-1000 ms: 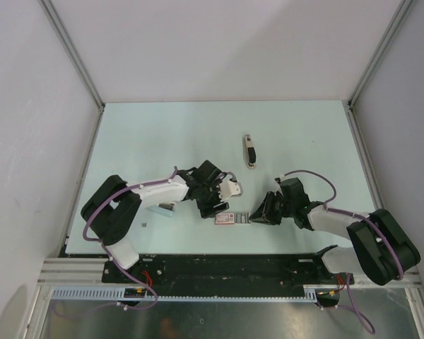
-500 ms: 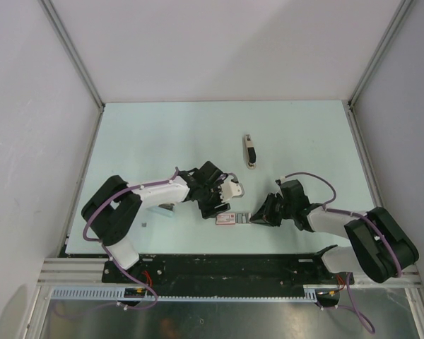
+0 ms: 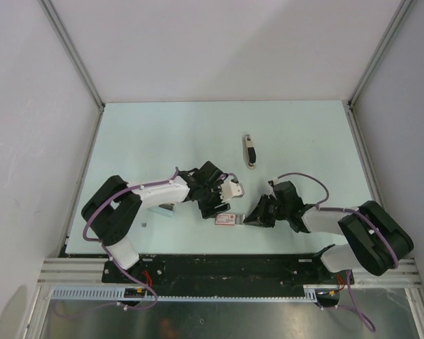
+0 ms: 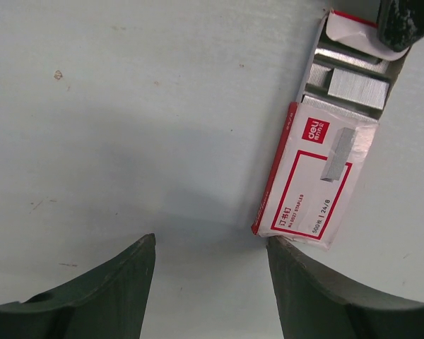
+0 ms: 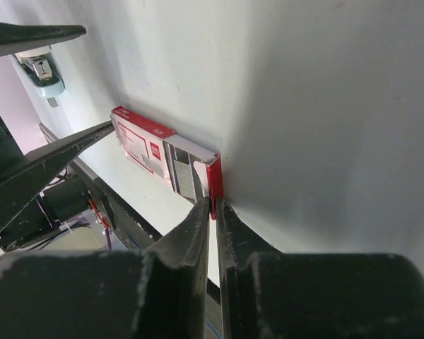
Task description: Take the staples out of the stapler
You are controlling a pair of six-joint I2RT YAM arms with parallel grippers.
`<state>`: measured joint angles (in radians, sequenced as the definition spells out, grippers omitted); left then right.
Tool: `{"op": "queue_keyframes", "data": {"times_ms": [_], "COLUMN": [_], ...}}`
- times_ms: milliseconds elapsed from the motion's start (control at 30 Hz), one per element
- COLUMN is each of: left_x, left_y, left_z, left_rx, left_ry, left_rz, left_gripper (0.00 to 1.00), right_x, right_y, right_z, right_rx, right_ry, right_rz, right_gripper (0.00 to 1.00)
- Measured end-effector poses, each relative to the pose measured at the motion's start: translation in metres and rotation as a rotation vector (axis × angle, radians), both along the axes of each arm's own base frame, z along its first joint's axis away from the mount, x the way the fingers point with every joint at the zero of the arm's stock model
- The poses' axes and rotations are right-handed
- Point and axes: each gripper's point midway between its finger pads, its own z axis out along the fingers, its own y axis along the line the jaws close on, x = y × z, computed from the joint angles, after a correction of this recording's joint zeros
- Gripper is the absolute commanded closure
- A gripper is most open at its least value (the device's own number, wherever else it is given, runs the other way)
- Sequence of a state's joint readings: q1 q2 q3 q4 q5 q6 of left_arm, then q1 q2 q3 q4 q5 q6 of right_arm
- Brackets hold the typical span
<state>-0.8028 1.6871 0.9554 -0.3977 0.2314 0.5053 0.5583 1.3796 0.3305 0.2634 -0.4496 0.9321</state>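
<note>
Now the right gripper [image 5: 213, 206] has slid left and pinched its jaws narrow on the red end flap of the open staple box [image 5: 143, 143]; the left gripper [image 4: 210, 248] gapes wide beside it. Slim, black, cream-ended, the stapler [image 3: 249, 151] lies flat farther back, well apart.

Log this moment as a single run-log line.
left gripper: open beside staple box | right gripper: pinching its end flap | stapler: untouched, farther back
</note>
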Motion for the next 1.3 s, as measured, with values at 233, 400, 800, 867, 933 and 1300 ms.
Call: {"op": "queue_keyframes", "data": {"times_ms": [233, 400, 800, 867, 933, 1300], "left_x": [0.000, 0.000, 0.001, 0.002, 0.002, 0.004], "left_y": [0.000, 0.000, 0.001, 0.002, 0.002, 0.003], "left_z": [0.000, 0.000, 0.000, 0.000, 0.000, 0.001], "left_rx": [0.000, 0.001, 0.009, 0.012, 0.013, 0.018], "left_ry": [0.000, -0.001, -0.009, -0.012, -0.014, -0.024], "left_rz": [0.000, -0.001, 0.003, 0.004, 0.006, 0.012], "left_gripper": [0.30, 0.30, 0.31, 0.31, 0.31, 0.29], "right_x": [-0.003, -0.004, -0.003, -0.003, -0.004, -0.006], "right_y": [0.009, 0.018, 0.040, 0.042, 0.044, 0.043], "right_z": [0.001, 0.001, 0.000, 0.001, 0.001, 0.004], "right_rx": [-0.007, -0.007, 0.026, 0.037, 0.045, 0.056], "right_ry": [-0.008, -0.003, 0.012, 0.016, 0.017, 0.023], "right_rz": [0.023, 0.041, 0.071, 0.077, 0.085, 0.097], "right_gripper": [0.90, 0.90, 0.79, 0.77, 0.76, 0.62]}}
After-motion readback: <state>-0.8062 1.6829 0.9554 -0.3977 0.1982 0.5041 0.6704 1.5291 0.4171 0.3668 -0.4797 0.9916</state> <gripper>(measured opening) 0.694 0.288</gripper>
